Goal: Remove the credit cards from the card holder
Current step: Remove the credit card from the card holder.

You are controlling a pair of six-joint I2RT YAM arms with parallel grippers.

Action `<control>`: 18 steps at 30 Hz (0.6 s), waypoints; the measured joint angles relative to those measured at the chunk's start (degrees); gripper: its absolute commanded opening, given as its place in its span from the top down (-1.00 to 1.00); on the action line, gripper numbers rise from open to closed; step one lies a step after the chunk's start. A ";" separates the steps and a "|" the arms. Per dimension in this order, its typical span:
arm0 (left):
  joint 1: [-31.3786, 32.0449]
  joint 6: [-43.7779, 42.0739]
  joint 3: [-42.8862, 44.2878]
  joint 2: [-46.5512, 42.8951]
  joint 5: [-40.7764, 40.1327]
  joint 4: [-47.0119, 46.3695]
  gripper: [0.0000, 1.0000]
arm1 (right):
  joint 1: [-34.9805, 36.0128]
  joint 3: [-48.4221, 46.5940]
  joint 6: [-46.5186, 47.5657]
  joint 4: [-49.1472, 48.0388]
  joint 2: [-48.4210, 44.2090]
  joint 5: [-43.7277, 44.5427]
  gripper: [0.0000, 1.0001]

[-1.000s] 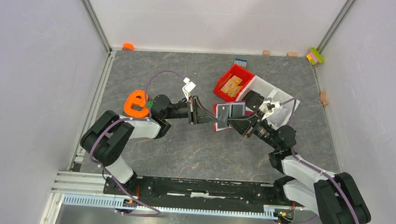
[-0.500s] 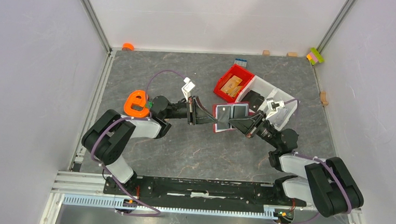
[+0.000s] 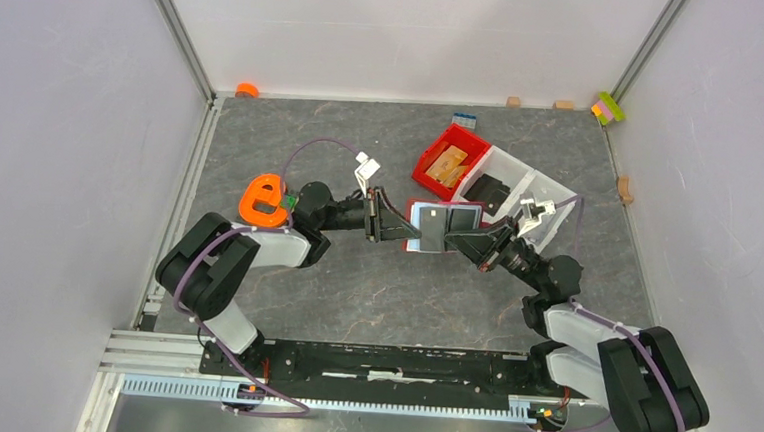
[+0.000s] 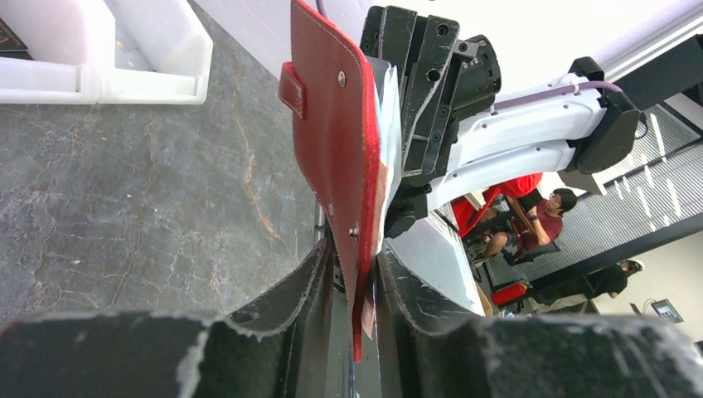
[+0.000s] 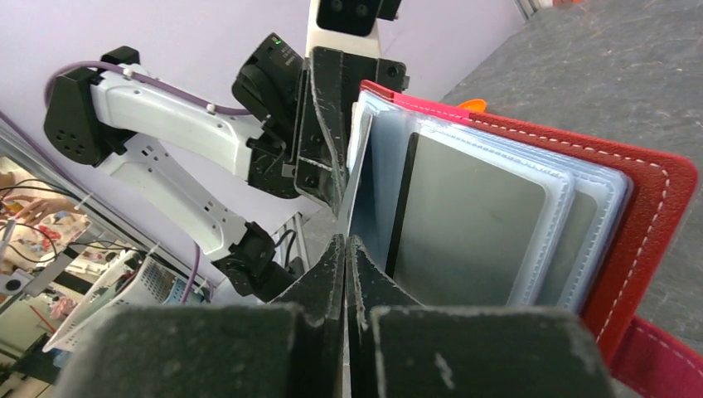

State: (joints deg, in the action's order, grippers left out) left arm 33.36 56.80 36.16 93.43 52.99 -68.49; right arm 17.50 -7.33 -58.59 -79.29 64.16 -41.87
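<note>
Open card holder point(image 3: 445, 223) up off the table, between 2 grippers.
The left gripper point(image 4: 355, 249) has its jaws slightly apart around the red cover's edge; whether they press it cannot be told. A grey card point(image 5: 472, 224) sits in the clear sleeves. The right gripper point(image 5: 345, 245) is fully closed, tips at the sleeves' lower edge.

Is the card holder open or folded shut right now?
Open: the card holder has its covers spread, its clear sleeves fanned out, and a grey card showing inside.
</note>
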 measured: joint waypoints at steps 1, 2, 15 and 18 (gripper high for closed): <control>0.02 -0.35 0.00 -0.15 -0.20 0.66 0.36 | 0.00 -0.02 0.52 0.85 -0.13 -0.02 1.00; 0.04 -0.66 0.00 -0.24 -0.31 1.14 0.36 | -0.02 -0.02 1.03 1.55 -0.22 0.00 1.00; 0.13 -0.68 0.00 -0.22 -0.35 1.09 0.94 | 0.00 -0.15 4.92 8.70 -0.90 0.02 1.00; 0.13 -0.57 0.00 -0.17 -0.35 0.63 0.96 | 0.00 -0.28 4.92 8.70 -0.90 0.00 0.90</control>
State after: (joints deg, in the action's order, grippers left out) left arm 33.50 56.23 36.16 93.25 52.64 -67.85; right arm 17.50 -7.62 -53.67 -70.59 63.26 -41.87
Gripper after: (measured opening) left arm 0.066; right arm 0.006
